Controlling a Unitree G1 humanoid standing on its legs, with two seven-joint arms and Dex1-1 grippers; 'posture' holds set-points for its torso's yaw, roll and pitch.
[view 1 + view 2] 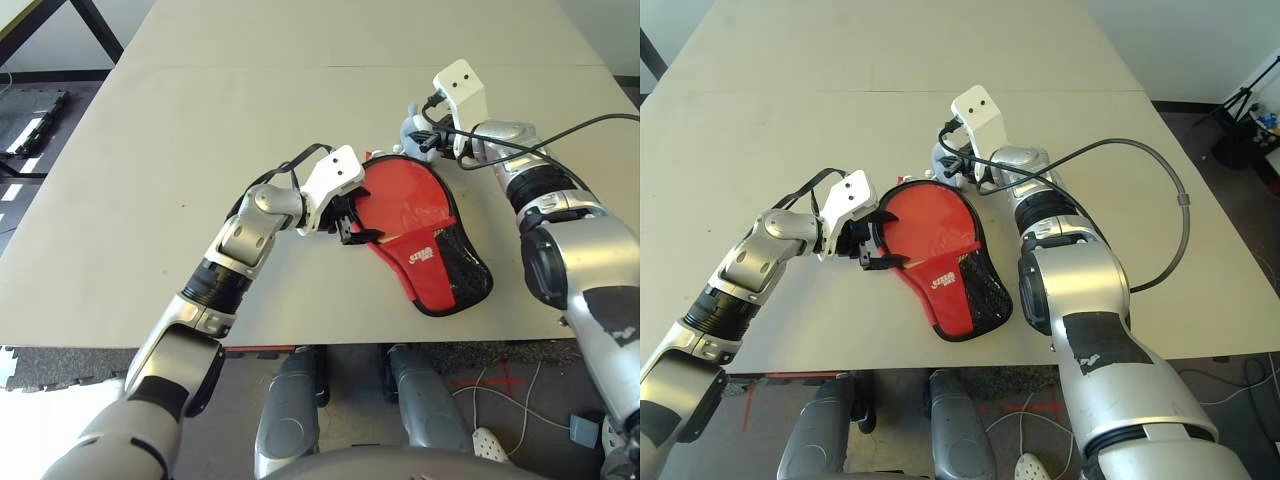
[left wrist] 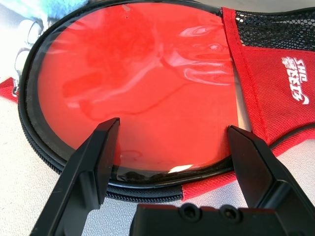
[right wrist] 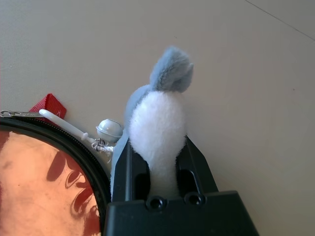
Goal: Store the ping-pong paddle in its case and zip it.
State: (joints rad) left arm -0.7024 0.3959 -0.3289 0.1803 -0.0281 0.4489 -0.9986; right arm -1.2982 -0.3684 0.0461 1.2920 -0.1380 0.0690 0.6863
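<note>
the only marking i can see is a white logo (image 2: 295, 78) printed on the red fabric of the case (image 1: 430, 260), just beside its black mesh pocket (image 2: 275, 27). its stylised characters are too warped for me to read. i find no other text.

My silver metal forearms (image 1: 240, 235) carry black ribbed wrist bands, white boxy camera housings (image 1: 462, 88), looping black cables (image 1: 1140, 160) and black screwed fingers (image 2: 96, 157).
</note>
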